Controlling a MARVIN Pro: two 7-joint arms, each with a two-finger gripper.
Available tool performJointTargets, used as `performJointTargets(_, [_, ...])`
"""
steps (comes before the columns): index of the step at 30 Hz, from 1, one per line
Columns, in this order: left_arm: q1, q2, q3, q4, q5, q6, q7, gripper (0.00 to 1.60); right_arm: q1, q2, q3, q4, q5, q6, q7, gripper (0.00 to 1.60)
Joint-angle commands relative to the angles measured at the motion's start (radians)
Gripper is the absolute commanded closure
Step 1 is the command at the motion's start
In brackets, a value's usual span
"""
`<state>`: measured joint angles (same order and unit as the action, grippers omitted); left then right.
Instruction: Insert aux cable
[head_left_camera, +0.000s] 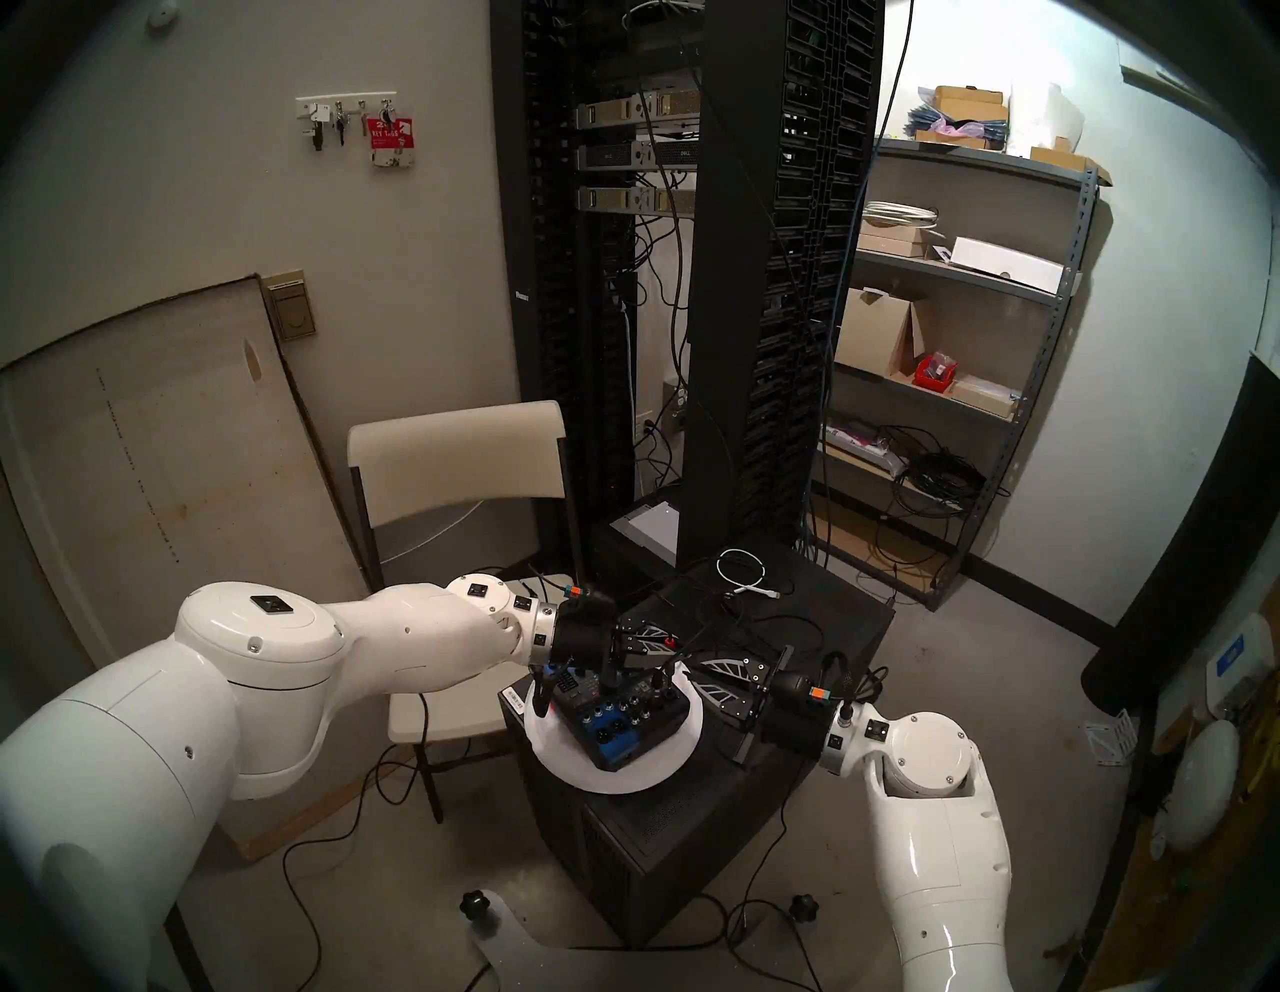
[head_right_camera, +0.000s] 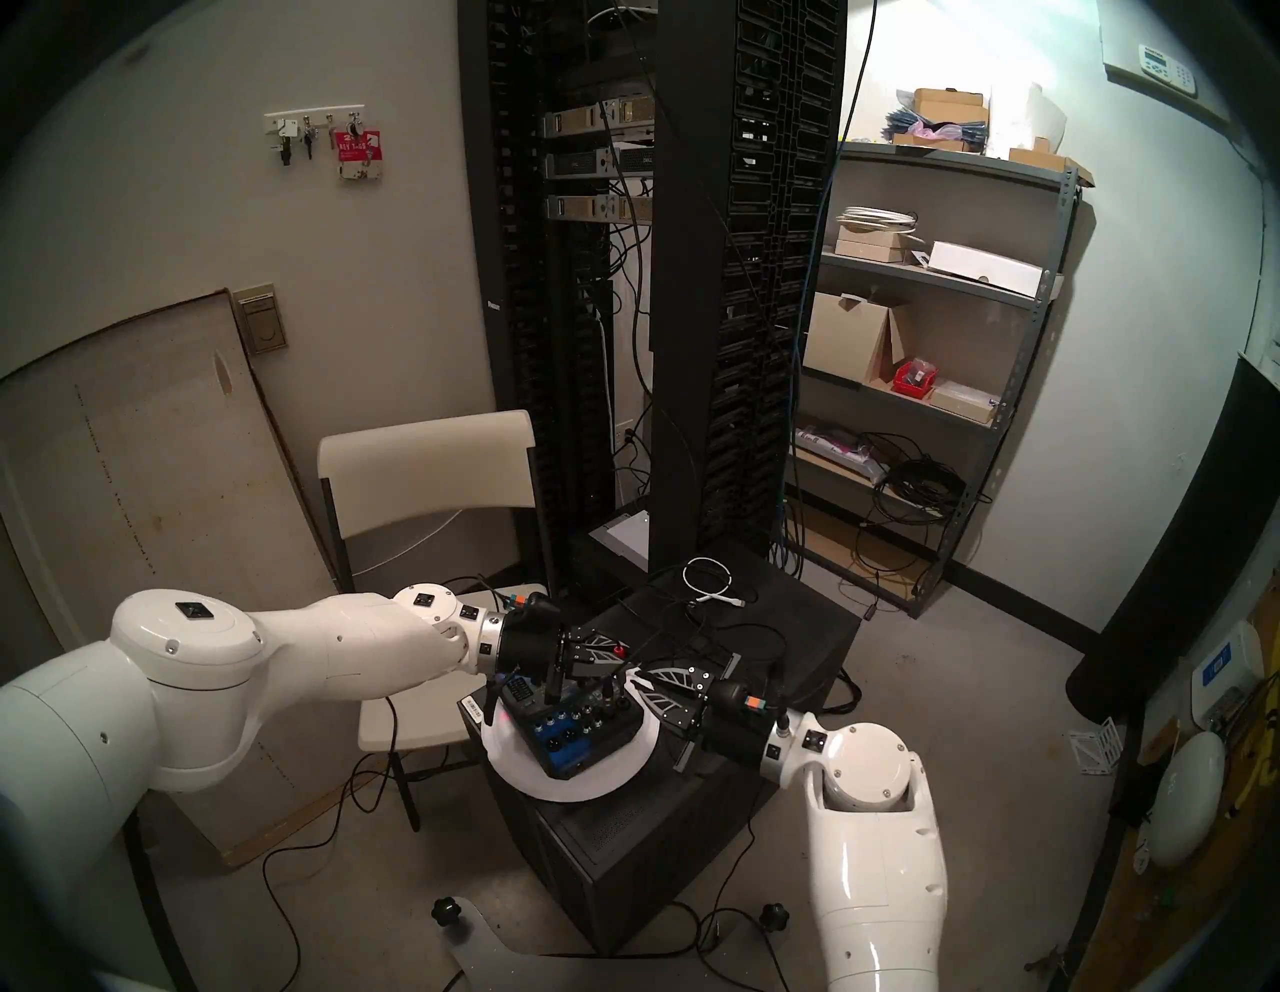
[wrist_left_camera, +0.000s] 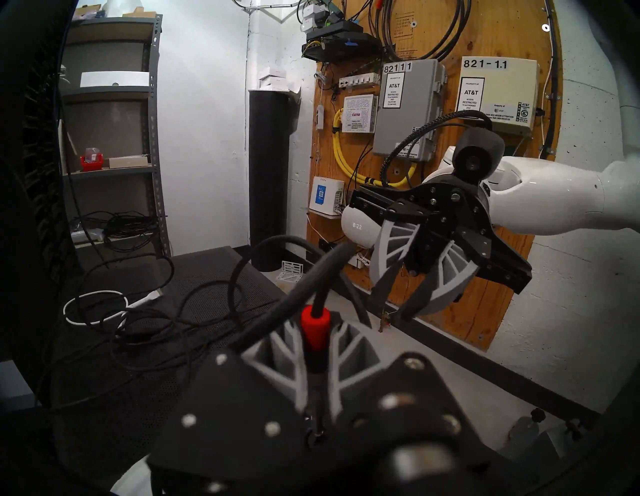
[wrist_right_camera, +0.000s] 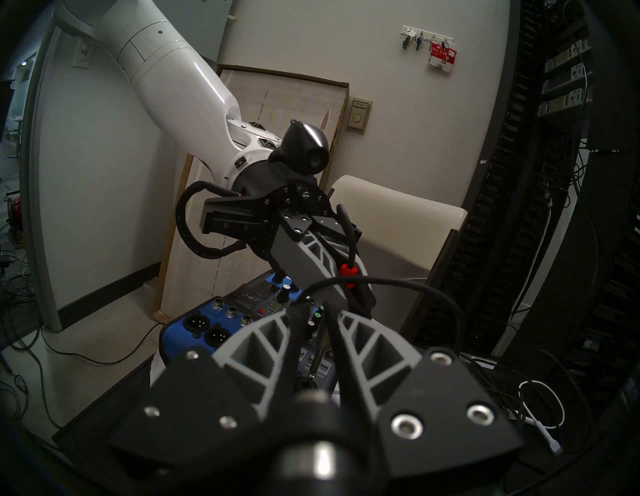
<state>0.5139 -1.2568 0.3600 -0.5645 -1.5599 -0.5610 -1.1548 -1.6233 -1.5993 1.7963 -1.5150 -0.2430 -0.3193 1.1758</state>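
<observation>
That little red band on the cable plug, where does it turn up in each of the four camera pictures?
Head left view: red band, just below centre, at the left hand tips.
Head right view: red band, same spot, slightly further left.
Left wrist view: red band, lower centre, pinched between grey fingers.
Right wrist view: red band, right of centre.
Shared landmark: blue audio mixer, except in the left wrist view.

You face pale grey walls (head_left_camera: 415, 291) and a bare concrete floor (head_left_camera: 1004, 693). A tall black server rack (head_left_camera: 755, 277) stands centre, a grey metal shelving unit (head_left_camera: 970, 332) to its right, a cream folding chair (head_left_camera: 457, 457) on your left.
</observation>
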Motion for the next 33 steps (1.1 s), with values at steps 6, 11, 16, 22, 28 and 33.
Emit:
performJointTargets(6, [-0.011, -0.015, 0.011, -0.013, 0.02, -0.013, 0.019, 1.6, 0.013, -0.004, 0.0, -0.014, 0.011, -0.001, 0.003, 0.88])
performJointTargets(11, [-0.012, -0.011, 0.015, -0.023, 0.035, -0.021, 0.044, 1.6, 0.012, -0.005, 0.0, -0.016, 0.011, 0.001, 0.003, 0.89])
performJointTargets(16, [-0.016, -0.006, 0.019, -0.031, 0.049, -0.028, 0.067, 1.6, 0.012, -0.005, 0.0, -0.017, 0.011, 0.001, 0.004, 0.89])
performJointTargets(22, [-0.02, 0.001, 0.021, -0.036, 0.06, -0.03, 0.077, 1.6, 0.011, -0.006, 0.0, -0.016, 0.009, 0.0, 0.003, 0.89])
performJointTargets(28, [-0.02, 0.013, 0.021, -0.054, 0.07, -0.031, 0.086, 1.6, 0.011, -0.006, 0.0, -0.015, 0.008, -0.001, 0.004, 0.9])
performJointTargets(33, [-0.013, 0.021, 0.004, -0.058, 0.047, -0.017, 0.071, 1.6, 0.012, -0.006, -0.001, -0.015, 0.007, 0.0, 0.004, 0.9])
